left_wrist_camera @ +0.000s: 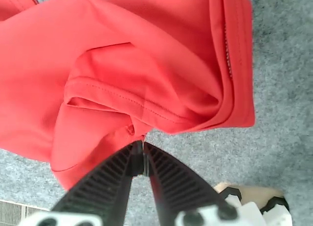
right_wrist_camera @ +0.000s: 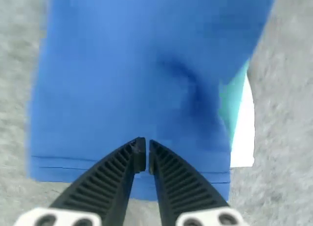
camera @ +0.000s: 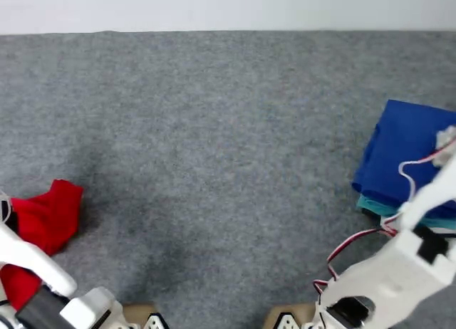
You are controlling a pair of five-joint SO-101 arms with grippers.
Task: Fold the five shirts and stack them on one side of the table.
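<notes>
High view: red shirt crumpled lower left, blue stack right edge. Your left gripper is clenched empty above the red hem, right gripper clenched empty. With no hem caught, a lift would leave it behind.

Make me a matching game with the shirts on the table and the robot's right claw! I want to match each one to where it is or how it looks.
Things
1. red cloth shirt
2. blue cloth shirt
3. teal cloth shirt
4. right gripper with black ridged fingers

Descriptions
A. folded, on top of the pile
B. shut, over the pile
C. bunched up by itself, on the side away from the pile
D. only an edge peeking out under the top shirt

Pairs: 1-C, 2-A, 3-D, 4-B
</notes>
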